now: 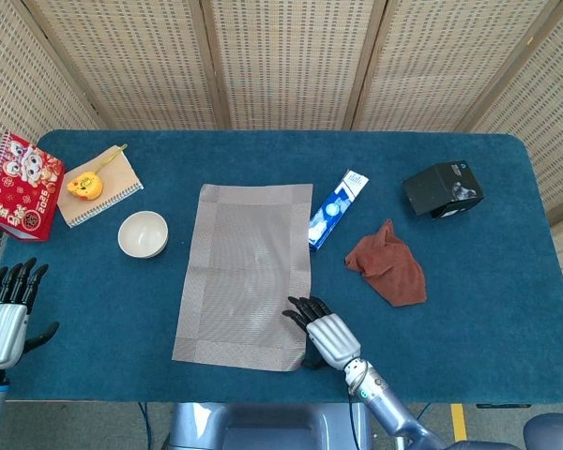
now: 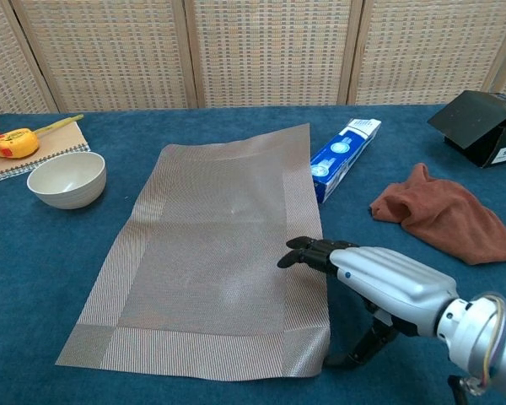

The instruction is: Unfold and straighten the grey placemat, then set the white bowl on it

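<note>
Now on the straightening step — grey placemat [image 1: 244, 274] lies unfolded mid-table, slightly askew. Right hand [image 2: 367, 272] presses flat on its near-right edge, fingers extended, gripping nothing. Left hand [image 1: 7, 309] idle, released, near-left. White bowl [image 1: 143, 233] sits left of the mat, untouched — next: square the mat, then fetch the bowl.

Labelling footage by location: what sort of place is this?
Probably a staged test area, not a home: a blue-carpeted table backed by woven folding screens, set with unrelated props like a toothpaste box and notebook.
</note>
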Robot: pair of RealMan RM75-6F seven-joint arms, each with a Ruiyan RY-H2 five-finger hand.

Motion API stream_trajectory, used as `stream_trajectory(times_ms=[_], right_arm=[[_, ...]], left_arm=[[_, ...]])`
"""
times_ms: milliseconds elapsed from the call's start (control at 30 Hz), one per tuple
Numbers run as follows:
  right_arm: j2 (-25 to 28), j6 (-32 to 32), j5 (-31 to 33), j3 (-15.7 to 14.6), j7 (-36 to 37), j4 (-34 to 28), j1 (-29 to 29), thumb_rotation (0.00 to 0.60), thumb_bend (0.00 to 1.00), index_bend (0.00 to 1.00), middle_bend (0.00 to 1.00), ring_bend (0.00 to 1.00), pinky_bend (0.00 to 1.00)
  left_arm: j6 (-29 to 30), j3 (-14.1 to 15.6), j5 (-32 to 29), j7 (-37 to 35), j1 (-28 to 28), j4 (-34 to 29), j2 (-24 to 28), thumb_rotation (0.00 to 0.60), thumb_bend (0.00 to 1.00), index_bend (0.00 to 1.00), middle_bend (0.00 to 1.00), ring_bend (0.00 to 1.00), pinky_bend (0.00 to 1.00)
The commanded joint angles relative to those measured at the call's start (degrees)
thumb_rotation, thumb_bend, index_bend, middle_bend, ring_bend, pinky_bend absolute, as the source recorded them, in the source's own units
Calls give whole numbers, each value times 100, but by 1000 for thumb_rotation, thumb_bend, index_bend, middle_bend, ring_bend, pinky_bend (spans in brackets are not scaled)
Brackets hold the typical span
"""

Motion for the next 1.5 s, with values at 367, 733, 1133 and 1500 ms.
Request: stream_trajectory(times_ms=[367, 733, 1133, 1500], right_arm=[[-1, 58, 51, 67, 228, -109, -40, 600, 339, 373, 0, 0, 0], [-436, 76, -3, 106, 575, 404, -32, 600, 337, 467, 11, 0, 0], [-612, 142, -114, 130, 813, 474, -18, 600, 436, 517, 43, 0, 0], [-577, 145, -41, 135, 803, 369, -64, 600, 561, 586, 66, 0, 0]], left_arm=[[-47, -2, -28, -14, -15, 13, -18, 600, 185, 57, 0, 0, 0], [-101, -26, -94, -108, -25, 24, 4, 600, 184, 57, 0, 0, 0], [-134, -23, -108, -141, -37, 32, 5, 600, 184, 66, 0, 0, 0], [-146, -38, -137, -165, -44, 58, -19, 600, 184, 70, 0, 0, 0]])
